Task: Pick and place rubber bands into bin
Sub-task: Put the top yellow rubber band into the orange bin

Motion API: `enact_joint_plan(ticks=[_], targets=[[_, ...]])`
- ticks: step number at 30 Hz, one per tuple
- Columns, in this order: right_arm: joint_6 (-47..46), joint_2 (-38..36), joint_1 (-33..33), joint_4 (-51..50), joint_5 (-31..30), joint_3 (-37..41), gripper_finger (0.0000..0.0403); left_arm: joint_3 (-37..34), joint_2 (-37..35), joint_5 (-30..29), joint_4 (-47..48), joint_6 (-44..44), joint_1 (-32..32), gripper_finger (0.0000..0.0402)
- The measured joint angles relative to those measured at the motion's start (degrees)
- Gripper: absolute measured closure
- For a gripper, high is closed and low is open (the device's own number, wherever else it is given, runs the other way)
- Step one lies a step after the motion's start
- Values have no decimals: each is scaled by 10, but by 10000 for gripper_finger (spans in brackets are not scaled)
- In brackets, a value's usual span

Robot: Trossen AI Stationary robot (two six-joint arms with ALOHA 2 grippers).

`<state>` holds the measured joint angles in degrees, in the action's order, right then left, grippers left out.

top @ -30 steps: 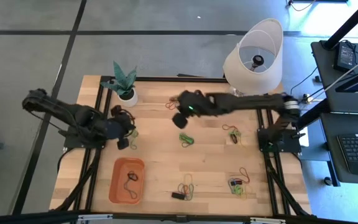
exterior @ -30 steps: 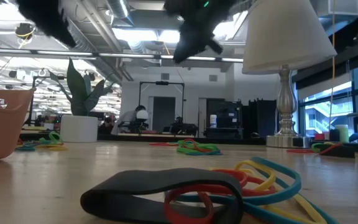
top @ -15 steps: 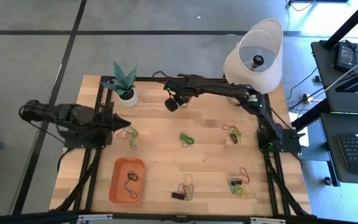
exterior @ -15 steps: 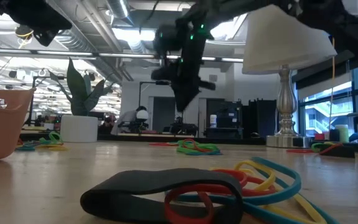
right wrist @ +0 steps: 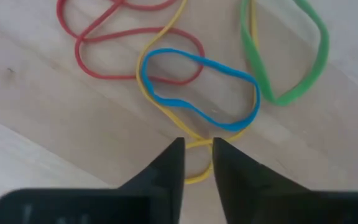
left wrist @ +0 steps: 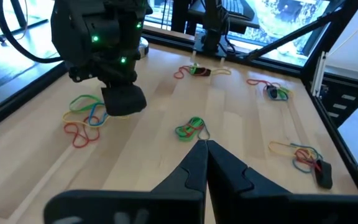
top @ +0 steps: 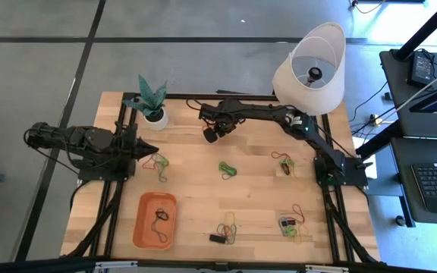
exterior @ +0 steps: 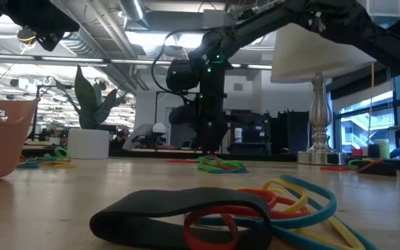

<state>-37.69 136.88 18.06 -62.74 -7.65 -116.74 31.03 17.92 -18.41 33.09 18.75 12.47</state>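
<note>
Rubber bands point(right wrist: 185, 93), thin coloured loops on pale wood, straddled by the nearly closed right gripper point(right wrist: 196, 155).

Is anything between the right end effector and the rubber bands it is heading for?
Nothing visible. The right end effector hangs directly over a loose cluster of rubber bands lying on bare wood, its fingers nearly together over a yellow loop, with no other object between them.

White table lamp point(top: 311, 67) at table's far right corner; potted green plant point(top: 151, 101) far left; wide black rubber band near front edge.
</note>
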Motion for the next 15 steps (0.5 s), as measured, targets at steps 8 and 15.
enact_joint_plan(ticks=[8,15], targets=[[-40,1,3,2,-2,0,230,0,0,-1,1,0,0,400],[-55,14,3,-3,2,0,208,0,0,-2,1,0,0,400]])
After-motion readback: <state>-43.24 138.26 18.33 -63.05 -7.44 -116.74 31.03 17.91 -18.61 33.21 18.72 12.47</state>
